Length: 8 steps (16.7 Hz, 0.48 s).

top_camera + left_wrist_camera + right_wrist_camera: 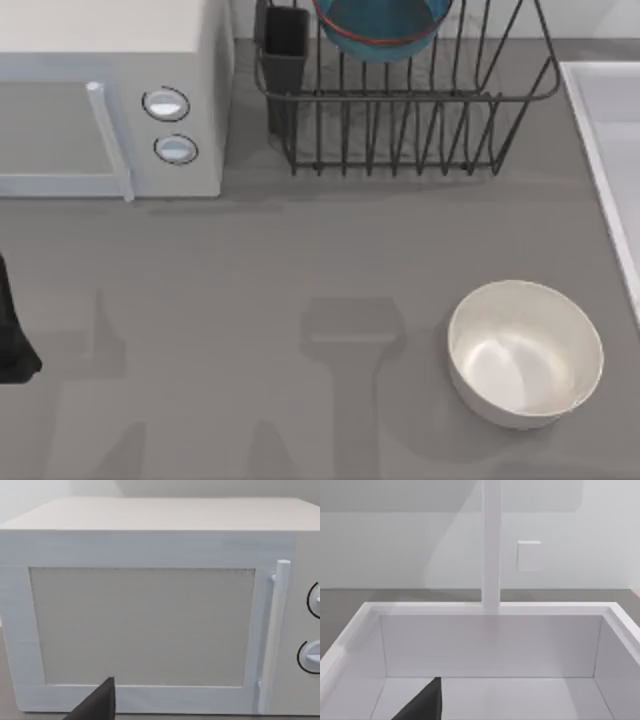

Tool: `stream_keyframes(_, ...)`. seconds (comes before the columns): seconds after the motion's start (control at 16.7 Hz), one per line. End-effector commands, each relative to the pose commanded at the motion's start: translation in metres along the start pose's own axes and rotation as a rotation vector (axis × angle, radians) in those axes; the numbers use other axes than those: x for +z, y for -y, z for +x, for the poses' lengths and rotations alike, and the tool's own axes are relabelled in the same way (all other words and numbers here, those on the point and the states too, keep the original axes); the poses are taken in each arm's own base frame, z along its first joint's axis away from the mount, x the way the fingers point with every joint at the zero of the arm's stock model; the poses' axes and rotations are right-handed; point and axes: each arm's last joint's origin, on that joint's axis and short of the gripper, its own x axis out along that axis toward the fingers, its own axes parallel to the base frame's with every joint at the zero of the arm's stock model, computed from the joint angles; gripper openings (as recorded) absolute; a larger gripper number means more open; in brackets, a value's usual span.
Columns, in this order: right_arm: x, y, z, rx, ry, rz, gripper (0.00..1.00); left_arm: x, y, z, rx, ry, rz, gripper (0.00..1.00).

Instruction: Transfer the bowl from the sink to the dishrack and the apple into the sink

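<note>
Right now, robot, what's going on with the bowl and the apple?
Bowl sits in the dishrack. Left arm parked at table's left edge, facing the microwave. Right wrist over the sink.

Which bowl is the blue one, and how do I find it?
Look at the dark wire dishrack at the table's back, right of the microwave. The bowl sits inside its bars. It is teal-blue with an orange-red rim, unlike the white bowl standing alone on the table.
</note>
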Motion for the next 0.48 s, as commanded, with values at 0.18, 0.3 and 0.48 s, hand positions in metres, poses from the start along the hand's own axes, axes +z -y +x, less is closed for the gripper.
stream_keyframes(0.18,0.004,0.001,-0.002,-0.029,-0.006,0.021,1.0,0.0,0.0,0.0,0.0,0.0,0.0,1.0)
stream_keyframes(0.3,0.016,0.001,-0.005,-0.074,-0.009,0.045,1.0,0.0,0.0,0.0,0.0,0.0,0.0,1.0)
stream_keyframes(0.48,0.047,-0.006,-0.005,-0.102,0.015,0.046,1.0,0.0,0.0,0.0,0.0,0.0,0.0,1.0)
